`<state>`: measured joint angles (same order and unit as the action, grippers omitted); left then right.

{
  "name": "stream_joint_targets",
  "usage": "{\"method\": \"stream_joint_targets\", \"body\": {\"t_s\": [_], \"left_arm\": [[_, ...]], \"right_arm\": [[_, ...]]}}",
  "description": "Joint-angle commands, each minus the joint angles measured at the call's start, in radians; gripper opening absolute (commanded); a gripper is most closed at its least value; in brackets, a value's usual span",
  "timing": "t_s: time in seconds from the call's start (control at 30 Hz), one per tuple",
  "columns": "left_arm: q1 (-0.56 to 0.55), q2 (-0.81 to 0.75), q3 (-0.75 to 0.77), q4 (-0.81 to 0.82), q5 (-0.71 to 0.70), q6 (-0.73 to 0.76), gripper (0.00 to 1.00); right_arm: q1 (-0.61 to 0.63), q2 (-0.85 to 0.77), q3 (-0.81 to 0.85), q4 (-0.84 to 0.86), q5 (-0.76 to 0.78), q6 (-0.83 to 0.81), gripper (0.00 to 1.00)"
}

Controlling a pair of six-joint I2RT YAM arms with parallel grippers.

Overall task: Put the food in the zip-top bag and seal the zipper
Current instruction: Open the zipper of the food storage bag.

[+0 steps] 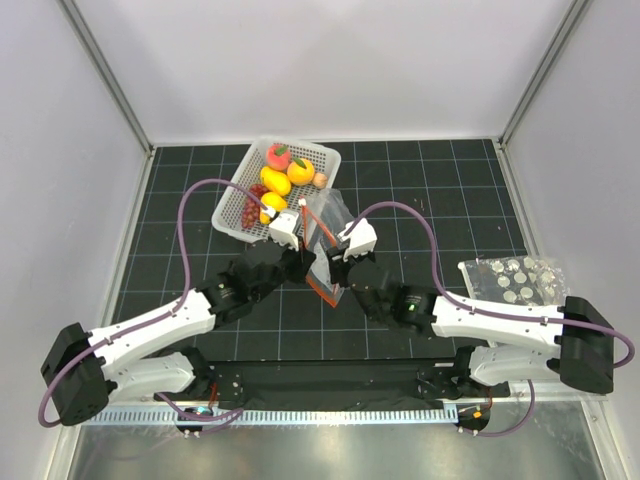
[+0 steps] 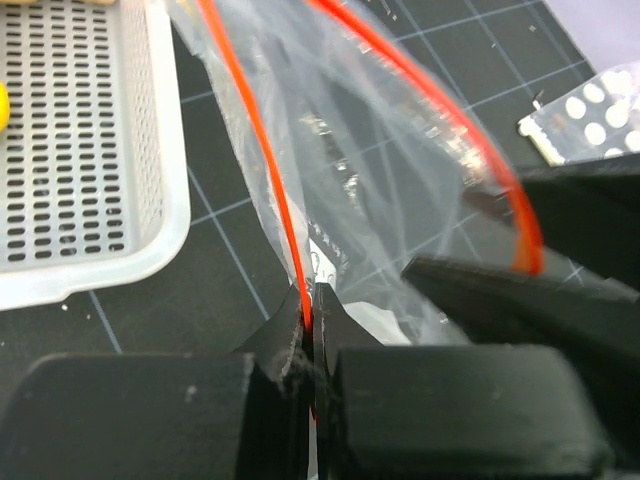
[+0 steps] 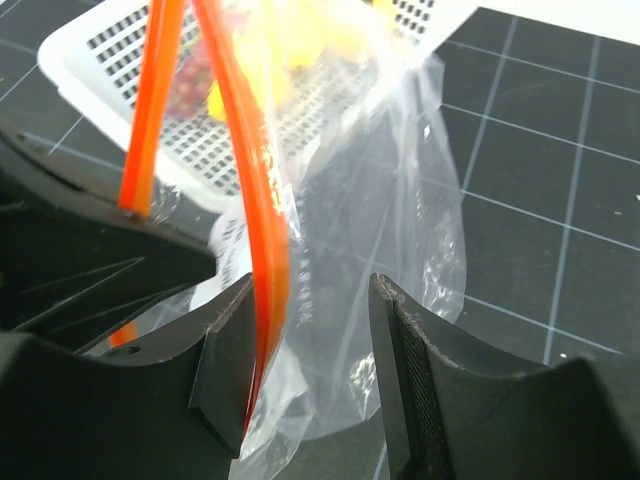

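Clear zip-top bag held open just beside a white basket on the counter, left gripper clamped on its zipper, right gripper parted around the other strip, food seen in the basket.

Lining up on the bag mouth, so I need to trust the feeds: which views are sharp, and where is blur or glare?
Top external: even light, sharp, but the zip-top bag is small and its clear film faint against the dark mat. Left wrist: left gripper blurred up close, white glints on the film. Right wrist: zipper soft and glowing, fruit behind the film smeared yellow.
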<state>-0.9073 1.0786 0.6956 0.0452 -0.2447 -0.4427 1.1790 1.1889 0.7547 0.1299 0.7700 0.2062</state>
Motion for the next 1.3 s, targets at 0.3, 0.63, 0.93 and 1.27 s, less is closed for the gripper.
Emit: {"method": "stream_joint_targets", "body": {"t_s": [0.3, 0.63, 0.93, 1.27], "left_arm": [[0.002, 0.014, 0.041, -0.018, -0.015, 0.004, 0.01], [0.002, 0.115, 0.082, -0.042, -0.099, 0.013, 0.01], [0.002, 0.326, 0.186, -0.157, -0.249, -0.024, 0.00], [0.002, 0.337, 0.199, -0.084, -0.170, -0.016, 0.31]], "right_arm": [[0.005, -0.083, 0.037, -0.003, 0.158, -0.013, 0.41], [0.005, -0.080, 0.100, -0.116, 0.334, -0.016, 0.01], [0.005, -0.087, 0.140, -0.185, 0.423, -0.024, 0.01], [-0.099, -0.045, 0.140, -0.234, 0.254, 0.073, 0.01]]}}
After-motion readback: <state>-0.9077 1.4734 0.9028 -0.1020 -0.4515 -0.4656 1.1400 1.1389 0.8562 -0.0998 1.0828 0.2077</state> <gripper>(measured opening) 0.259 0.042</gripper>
